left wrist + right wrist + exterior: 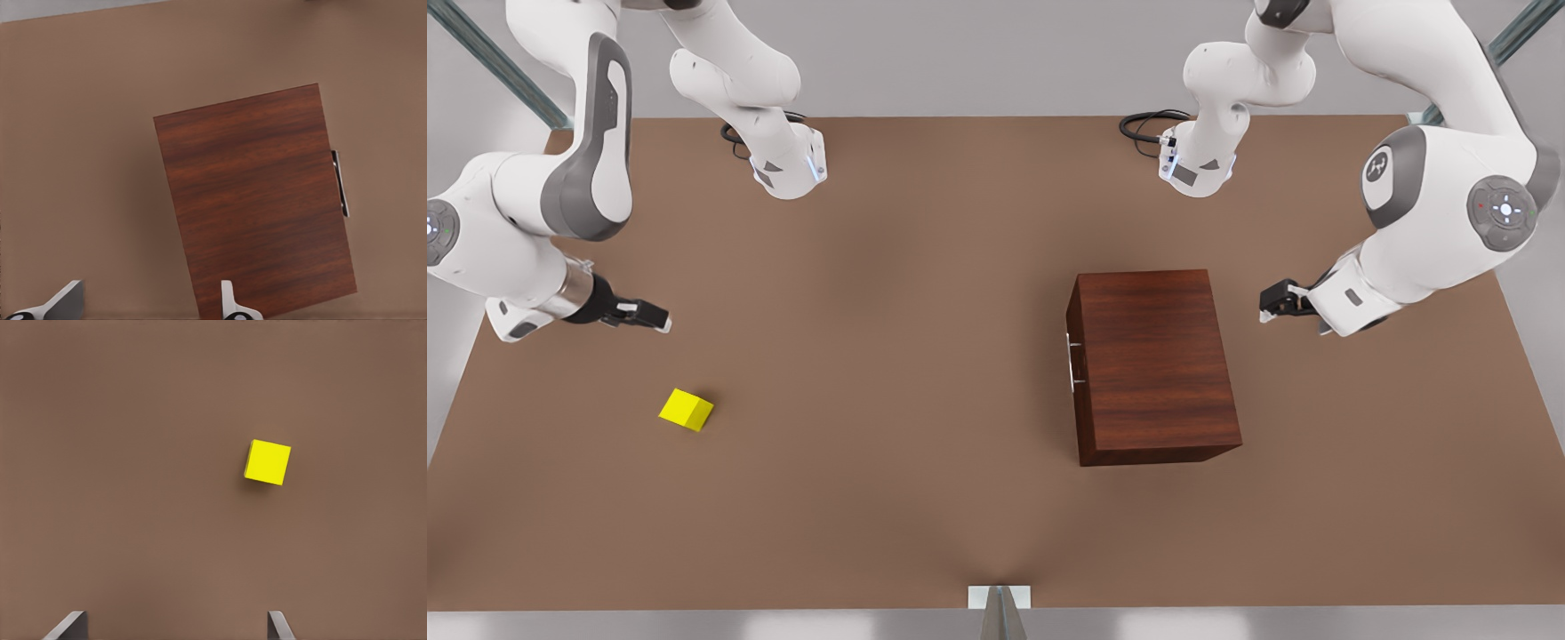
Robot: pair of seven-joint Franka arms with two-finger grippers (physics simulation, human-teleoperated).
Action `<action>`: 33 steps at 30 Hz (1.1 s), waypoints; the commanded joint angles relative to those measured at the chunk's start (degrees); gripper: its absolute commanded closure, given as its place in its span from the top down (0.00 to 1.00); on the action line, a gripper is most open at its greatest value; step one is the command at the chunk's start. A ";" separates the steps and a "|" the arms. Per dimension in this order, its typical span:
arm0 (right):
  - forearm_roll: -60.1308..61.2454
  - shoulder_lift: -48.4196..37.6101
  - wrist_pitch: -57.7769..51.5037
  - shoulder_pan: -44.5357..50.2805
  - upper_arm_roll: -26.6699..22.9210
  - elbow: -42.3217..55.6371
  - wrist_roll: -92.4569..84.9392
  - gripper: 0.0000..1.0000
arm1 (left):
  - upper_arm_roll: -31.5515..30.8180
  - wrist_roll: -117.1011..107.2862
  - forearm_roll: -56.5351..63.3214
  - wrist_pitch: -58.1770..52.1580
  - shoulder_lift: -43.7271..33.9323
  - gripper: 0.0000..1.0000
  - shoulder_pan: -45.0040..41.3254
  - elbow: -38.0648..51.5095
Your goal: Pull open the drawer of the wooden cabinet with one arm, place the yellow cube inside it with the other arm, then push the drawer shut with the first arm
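The cabinet (1152,364) sits shut on the table (889,498), its drawer front (1073,360) seen only edge-on, the silver handle (1071,363) a thin sliver facing the front view's left. The left gripper (1270,307) hovers just beside the cabinet's back, fingers (230,300) spread and empty, tips in view. The cube (687,410), plain bright yellow, lies well apart from the cabinet, near the right gripper (660,322), also wide open and empty.

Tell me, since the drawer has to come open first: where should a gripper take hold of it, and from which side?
Grip the thin silver bar handle on the wooden cabinet, probably approaching from the front view's left, where it stands off the closed drawer's front; fingers can close across the bar.
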 commanded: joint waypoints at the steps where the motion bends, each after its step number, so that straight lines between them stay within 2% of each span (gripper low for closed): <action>1: -0.01 0.05 2.13 -0.25 -0.05 0.13 1.06 1.00 | 0.01 -1.43 1.17 -0.44 -0.06 1.00 0.06 -0.28; 4: -0.36 0.48 1.96 0.45 0.13 0.31 -0.17 1.00 | 0.01 -0.99 0.73 -1.05 0.03 1.00 -0.46 -0.63; 5: -2.81 0.48 1.96 0.89 0.04 0.31 -4.71 1.00 | -0.34 -1.51 1.08 -1.23 0.29 1.00 -3.26 -0.72; 6: -3.96 1.19 2.04 0.90 0.22 0.57 -22.09 1.00 | -0.34 -8.51 1.17 -1.15 0.91 1.00 -8.00 -0.72; 9: -6.77 3.91 1.17 2.92 0.48 3.03 -25.31 1.00 | -0.43 -34.81 4.51 0.34 4.95 1.00 -23.22 2.00; 10: -7.65 4.00 1.17 3.80 0.48 3.03 -25.92 1.00 | -0.43 -41.75 4.51 1.05 6.71 1.00 -26.48 3.68; 12: -7.22 4.09 1.17 3.53 0.31 3.03 -40.67 1.00 | -0.43 -54.93 4.60 7.99 9.87 1.00 -30.87 4.64; 14: -7.13 4.26 1.43 3.53 0.30 3.12 -45.88 1.00 | -0.25 -66.55 5.91 8.17 16.90 1.00 -34.83 11.40; 16: -7.22 4.61 2.13 3.45 0.30 3.12 -48.07 1.00 | 0.54 -67.52 6.09 8.78 21.82 1.00 -34.74 15.27; 18: -6.86 5.14 3.98 3.18 -0.31 3.21 -58.27 1.00 | 1.51 -65.24 6.27 9.58 25.43 1.00 -34.04 16.77; 23: -6.86 5.49 3.89 3.18 -0.31 3.21 -58.36 1.00 | 1.42 -61.54 7.94 13.62 25.70 1.00 -34.04 11.23; 28: -6.78 5.76 3.98 3.18 -0.31 3.29 -58.44 1.00 | 1.42 -60.75 15.49 13.71 27.54 1.00 -34.04 11.32; 33: -6.78 6.29 3.98 3.18 -0.31 3.38 -58.44 1.00 | 1.33 -60.66 15.85 14.50 29.39 1.00 -34.04 11.32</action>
